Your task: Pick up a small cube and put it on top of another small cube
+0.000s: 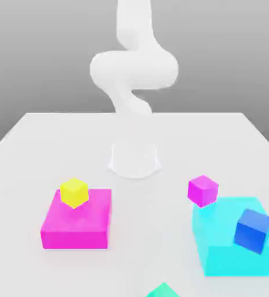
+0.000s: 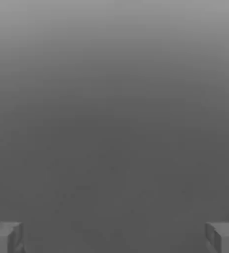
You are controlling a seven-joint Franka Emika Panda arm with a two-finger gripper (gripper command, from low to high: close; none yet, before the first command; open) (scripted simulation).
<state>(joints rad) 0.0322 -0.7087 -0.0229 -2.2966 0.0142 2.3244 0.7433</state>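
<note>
The small green cube (image 1: 163, 291) pokes up at the near edge of the exterior view, just right of center, mostly cut off. The small magenta cube (image 1: 203, 190) rests on the far left corner of a cyan block. In the hand view my gripper (image 2: 114, 237) stands open, its two grey fingertips (image 2: 5, 237) far apart with nothing between them and only grey background beyond. The white arm (image 1: 134, 69) rises from its base at the table's middle and bends out of view overhead.
A flat magenta block (image 1: 78, 223) at the exterior view's left carries a small yellow cube (image 1: 74, 192). A flat cyan block (image 1: 232, 246) at the right carries a larger blue cube (image 1: 253, 230). The arm's round base (image 1: 135, 158) stands mid-table.
</note>
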